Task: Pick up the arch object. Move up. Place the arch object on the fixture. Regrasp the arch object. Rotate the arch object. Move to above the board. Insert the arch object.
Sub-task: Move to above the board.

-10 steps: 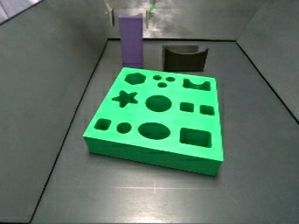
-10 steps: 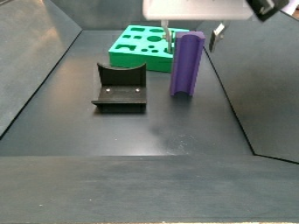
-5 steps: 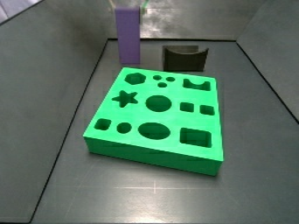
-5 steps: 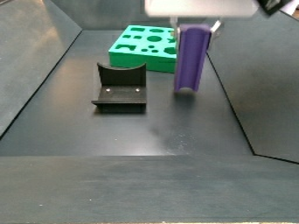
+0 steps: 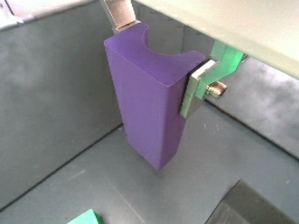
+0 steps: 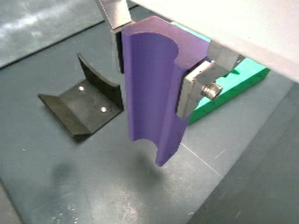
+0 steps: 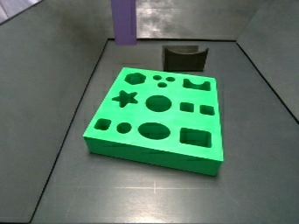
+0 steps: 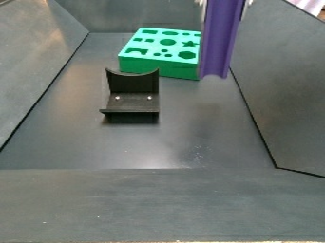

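The arch object (image 5: pixel 146 96) is a purple elongated block that hangs upright, with the gripper (image 5: pixel 160 51) shut on its upper end. Its curved notch faces sideways between the silver fingers (image 5: pixel 201 80). In the other wrist view the arch object (image 6: pixel 152 87) is off the floor, beside the dark fixture (image 6: pixel 79 107) and in front of the green board (image 6: pixel 229 84). Both side views show the arch object (image 7: pixel 122 19) (image 8: pixel 223 38) lifted high, its top cut off by the frame edge. The fixture (image 7: pixel 184 58) (image 8: pixel 131 95) stands bare. The board (image 7: pixel 158 112) (image 8: pixel 162 49) lies flat with its holes unfilled.
Dark grey sloping walls (image 8: pixel 51 57) enclose the floor on both sides. The fixture stands between the board and the nearer floor (image 8: pixel 165 142) in a side view.
The gripper has risen with the arch object held in it. The block's lower end has left the floor and its top has gone out of the side views.
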Controlling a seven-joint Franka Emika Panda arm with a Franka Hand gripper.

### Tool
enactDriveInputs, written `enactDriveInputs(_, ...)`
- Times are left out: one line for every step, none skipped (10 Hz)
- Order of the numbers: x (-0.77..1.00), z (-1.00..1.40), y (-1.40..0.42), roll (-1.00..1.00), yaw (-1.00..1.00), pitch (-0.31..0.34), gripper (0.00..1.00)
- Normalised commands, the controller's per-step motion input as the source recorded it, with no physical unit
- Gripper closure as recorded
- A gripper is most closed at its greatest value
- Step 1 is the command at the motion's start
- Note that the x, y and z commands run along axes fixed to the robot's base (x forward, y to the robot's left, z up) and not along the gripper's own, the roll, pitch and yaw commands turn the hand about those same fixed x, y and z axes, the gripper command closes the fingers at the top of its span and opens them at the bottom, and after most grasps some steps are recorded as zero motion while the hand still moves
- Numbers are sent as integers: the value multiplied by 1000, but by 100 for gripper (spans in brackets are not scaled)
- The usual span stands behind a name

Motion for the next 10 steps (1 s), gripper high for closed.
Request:
enactDriveInputs(-50,1000,12,-43,27,68,100)
enactDriveInputs(-43,1000,9,-70,15,66,100)
enactDriveInputs(-37,1000,7,-88,8,56,100)
enactDriveInputs(-25,901,8,-104,-3,48,100)
enactDriveInputs(-19,807,10,-107,-6,51,100)
enactDriveInputs(-6,575,11,-118,-14,54,100)
enactDriveInputs(-2,484,12,-120,-15,51,100)
enactDriveInputs(-1,298,11,-129,-18,49,100)
enactDriveInputs(244,170,-1000,-136,-250,160,100)
enactDriveInputs(248,148,-1000,-122,-243,148,100)
